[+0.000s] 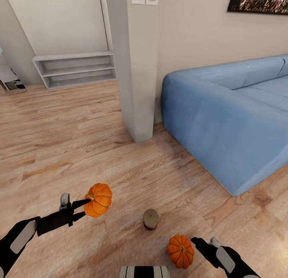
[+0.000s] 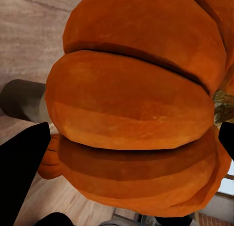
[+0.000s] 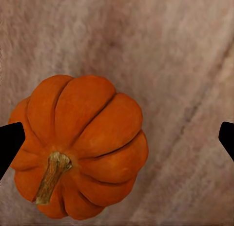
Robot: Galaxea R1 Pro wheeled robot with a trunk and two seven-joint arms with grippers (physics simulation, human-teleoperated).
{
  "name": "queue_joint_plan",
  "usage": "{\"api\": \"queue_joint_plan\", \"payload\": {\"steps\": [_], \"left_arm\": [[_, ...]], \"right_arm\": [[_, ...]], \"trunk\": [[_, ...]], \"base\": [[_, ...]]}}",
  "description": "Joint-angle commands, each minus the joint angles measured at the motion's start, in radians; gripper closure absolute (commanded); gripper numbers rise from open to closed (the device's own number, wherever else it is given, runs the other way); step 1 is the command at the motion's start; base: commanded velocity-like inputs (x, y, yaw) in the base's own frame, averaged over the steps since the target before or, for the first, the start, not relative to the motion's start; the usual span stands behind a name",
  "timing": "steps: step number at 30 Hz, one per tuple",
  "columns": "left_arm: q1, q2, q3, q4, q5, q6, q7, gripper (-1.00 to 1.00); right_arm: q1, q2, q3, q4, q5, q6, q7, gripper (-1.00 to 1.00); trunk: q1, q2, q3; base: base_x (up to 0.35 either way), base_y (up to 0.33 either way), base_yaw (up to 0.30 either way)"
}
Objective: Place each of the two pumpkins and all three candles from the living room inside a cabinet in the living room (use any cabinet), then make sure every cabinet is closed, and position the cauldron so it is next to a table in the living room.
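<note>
My left gripper [image 1: 85, 209] is shut on a bright orange pumpkin [image 1: 98, 199] and holds it above the wooden floor. In the left wrist view that pumpkin [image 2: 136, 104] bulges between the two black fingers [image 2: 24, 172]. A second pumpkin [image 1: 181, 251] sits on the floor at the lower right, stem up. My right gripper [image 1: 199, 243] hovers just right of it, open; in the right wrist view its fingertips [image 3: 9, 143] stand wide apart on either side of the pumpkin [image 3: 80, 145]. One stubby tan candle [image 1: 151, 219] stands upright between the two pumpkins. The cabinet and the cauldron are out of view.
A blue sofa [image 1: 232, 118] takes up the right side. A white pillar [image 1: 136, 70] stands ahead beside the sofa's end. A low white shelf unit [image 1: 76, 68] lines the far wall on the left. Open wooden floor [image 1: 60, 142] lies ahead to the left.
</note>
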Motion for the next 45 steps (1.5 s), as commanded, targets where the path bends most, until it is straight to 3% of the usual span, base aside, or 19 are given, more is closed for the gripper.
{"api": "queue_joint_plan", "payload": {"steps": [1,9,14,17,19,23,35,40,45], "left_arm": [[-0.001,0.001,-0.003,0.000,0.006,0.003,0.000,1.00],[-0.001,0.001,-0.003,0.000,0.007,0.003,0.000,1.00],[-0.001,0.003,-0.003,-0.002,0.009,0.004,-0.012,1.00],[0.000,0.016,-0.007,-0.008,0.002,0.021,-0.143,1.00],[0.002,0.034,-0.009,-0.011,-0.003,0.039,-0.280,1.00],[0.002,0.053,-0.023,-0.012,-0.005,0.045,-0.360,1.00],[0.002,0.058,-0.035,-0.009,-0.005,0.046,-0.377,1.00],[0.002,0.058,-0.035,-0.009,-0.006,0.046,-0.377,1.00],[0.002,0.058,-0.034,-0.006,-0.006,0.046,-0.377,1.00]], "right_arm": [[0.000,0.000,-0.007,-0.001,0.000,0.017,0.009,-1.00],[0.000,0.000,-0.007,-0.002,0.000,0.061,0.083,-1.00],[0.000,0.000,-0.007,-0.003,0.000,0.065,0.092,-1.00],[0.000,0.000,-0.008,-0.003,0.000,0.065,0.105,-1.00],[0.000,0.000,-0.008,-0.003,0.000,0.065,0.114,-1.00],[0.000,0.000,-0.009,-0.003,0.000,0.065,0.127,-1.00],[0.000,-0.001,-0.009,-0.001,0.000,0.064,0.140,-1.00],[0.000,-0.002,-0.009,-0.006,0.000,0.062,0.149,-1.00],[0.000,-0.007,-0.010,-0.005,0.000,0.061,0.233,-1.00]], "trunk": [[0.000,0.000,-0.001],[0.003,-0.002,-0.028],[0.003,-0.002,-0.028],[0.003,-0.002,-0.028],[0.003,-0.002,-0.028],[0.003,-0.002,-0.028],[0.008,-0.005,-0.074],[0.008,-0.005,-0.074],[0.008,-0.005,-0.074]], "base": [[0.000,0.000,0.000],[0.000,0.000,0.000],[0.000,0.000,0.000],[0.000,0.000,0.000],[0.000,0.000,0.000],[0.000,0.000,0.000],[0.000,0.000,0.000],[0.000,0.000,0.000],[0.000,0.000,0.000]]}}
